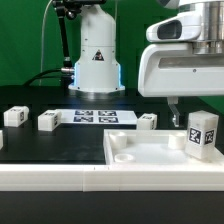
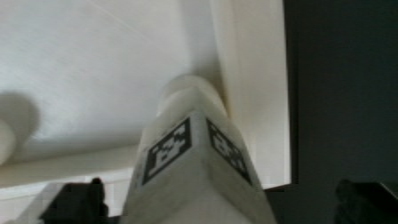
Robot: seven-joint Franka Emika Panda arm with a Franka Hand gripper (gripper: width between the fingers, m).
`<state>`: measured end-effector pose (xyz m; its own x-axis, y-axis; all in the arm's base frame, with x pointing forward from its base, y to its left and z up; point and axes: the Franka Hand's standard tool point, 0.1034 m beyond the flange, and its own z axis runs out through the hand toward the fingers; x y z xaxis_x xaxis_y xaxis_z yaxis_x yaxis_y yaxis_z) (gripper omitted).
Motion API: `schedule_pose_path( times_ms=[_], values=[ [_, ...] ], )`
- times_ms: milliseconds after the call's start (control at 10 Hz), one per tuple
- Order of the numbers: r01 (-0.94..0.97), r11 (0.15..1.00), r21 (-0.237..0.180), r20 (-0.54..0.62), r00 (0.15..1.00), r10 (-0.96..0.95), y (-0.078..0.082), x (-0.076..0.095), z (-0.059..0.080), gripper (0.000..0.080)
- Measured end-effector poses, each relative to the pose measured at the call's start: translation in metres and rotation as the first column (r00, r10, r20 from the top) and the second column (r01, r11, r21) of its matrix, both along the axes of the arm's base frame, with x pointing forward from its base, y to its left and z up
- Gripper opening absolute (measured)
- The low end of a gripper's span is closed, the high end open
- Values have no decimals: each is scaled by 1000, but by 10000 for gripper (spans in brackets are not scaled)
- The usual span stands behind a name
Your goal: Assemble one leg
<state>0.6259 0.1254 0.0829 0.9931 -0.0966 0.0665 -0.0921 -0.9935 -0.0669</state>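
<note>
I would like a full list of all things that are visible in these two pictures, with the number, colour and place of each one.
leg: one, white with black-and-white tags, upright at the panel's corner on the exterior view's right, between the gripper's fingertips.
panel: one, white, flat with a raised rim, on the table's near side.
small blocks: four, white, on the table behind the panel; three on the exterior view's left, one nearer the middle.
marker board: one, white with black tags, flat before the arm's base.
table: one, black.
backdrop: one, green, behind everything.
arm: one, white, behind the marker board.
gripper: one, dark fingertips, open, a gap on each side of the leg.
</note>
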Motion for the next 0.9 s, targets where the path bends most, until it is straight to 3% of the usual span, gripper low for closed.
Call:
schedule_pose_path(
  times_ms=[400, 800, 900],
  values=[
    [-286, 958, -26, 9, 958, 286, -3, 0, 0, 649],
    [-448, 893, -50, 31, 893, 450, -9, -2, -4, 649],
    [-445, 894, -50, 31, 894, 447, -9, -2, -4, 516]
  ],
)
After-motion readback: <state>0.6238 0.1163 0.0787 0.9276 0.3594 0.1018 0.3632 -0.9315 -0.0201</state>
